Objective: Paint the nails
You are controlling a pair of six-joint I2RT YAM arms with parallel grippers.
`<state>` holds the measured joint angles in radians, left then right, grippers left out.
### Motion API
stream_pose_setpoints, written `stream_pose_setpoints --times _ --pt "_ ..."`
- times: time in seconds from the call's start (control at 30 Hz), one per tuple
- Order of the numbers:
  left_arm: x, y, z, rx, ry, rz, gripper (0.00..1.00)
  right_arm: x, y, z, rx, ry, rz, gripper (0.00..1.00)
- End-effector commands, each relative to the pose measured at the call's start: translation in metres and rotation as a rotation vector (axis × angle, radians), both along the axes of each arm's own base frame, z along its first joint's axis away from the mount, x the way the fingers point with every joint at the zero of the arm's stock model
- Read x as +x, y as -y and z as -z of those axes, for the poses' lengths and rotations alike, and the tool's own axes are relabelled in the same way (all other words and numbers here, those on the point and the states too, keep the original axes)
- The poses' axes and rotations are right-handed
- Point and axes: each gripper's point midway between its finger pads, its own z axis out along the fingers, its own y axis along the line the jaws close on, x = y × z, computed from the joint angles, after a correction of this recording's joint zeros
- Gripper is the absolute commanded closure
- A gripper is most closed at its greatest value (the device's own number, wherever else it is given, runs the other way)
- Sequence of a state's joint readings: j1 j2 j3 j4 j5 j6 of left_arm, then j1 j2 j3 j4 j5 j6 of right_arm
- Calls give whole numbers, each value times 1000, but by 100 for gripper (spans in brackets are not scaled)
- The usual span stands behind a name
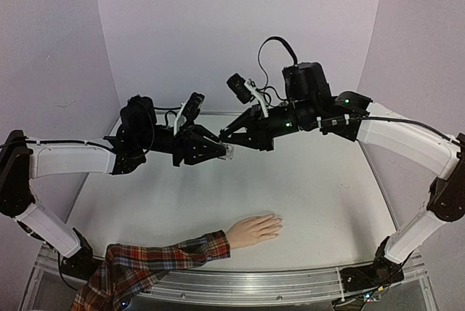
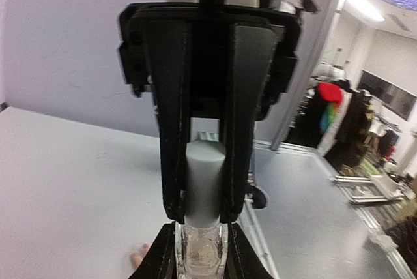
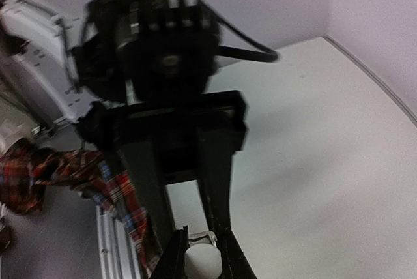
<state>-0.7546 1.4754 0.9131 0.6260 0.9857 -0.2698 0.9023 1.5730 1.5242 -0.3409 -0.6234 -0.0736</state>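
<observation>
The nails are at the tips of the pale peach hand, and from above I can hardly tell them from the skin. The hand lies flat on the white table, near the front edge, with its fingers pointing toward the right arm's side. A soft red plaid sleeve covers its arm. I see no paint on the nails, so I think the painting has not begun.

High above the hand, well apart from it, the two arms meet in the air. The left gripper is clamped on a small clear bottle that looks smooth and shiny like glass. The right gripper is pinched tight on the bottle's cap. The cap is plain, round and white, with a dull finish. I think one side holds the bottle steady so the other can twist the cap off. The brush is most likely under that cap, but I cannot see it.

In the left wrist view a tiny peach blur sits low beside the bottle. It may be the hand's fingers, but it is too fuzzy to say.
</observation>
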Motion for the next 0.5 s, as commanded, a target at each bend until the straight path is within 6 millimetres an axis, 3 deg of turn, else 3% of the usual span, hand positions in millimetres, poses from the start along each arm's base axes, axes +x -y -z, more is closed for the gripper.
stream_pose_setpoints --times 0.0,0.07,0.1,0.17,0.23,0.33,0.47 --pt "-24 -11 -45 -84 154 178 100 -34 7 9 26 -14 -240 100" --pt "3 -5 -43 -67 178 0 100 -13 12 12 1 7 -119 98" --pt "19 -4 -42 -55 182 -104 100 -2 15 13 -8 24 -47 92" --pt "51 -5 -39 -32 207 -317 100 29 25 12 -31 57 151 65" --pt "79 -8 -35 3 227 -510 100 58 38 7 -35 69 356 49" --pt "106 -13 -28 51 285 -724 100 94 59 0 -16 24 641 40" --pt "122 -10 -18 98 344 -907 100 108 58 -8 39 -34 820 38"
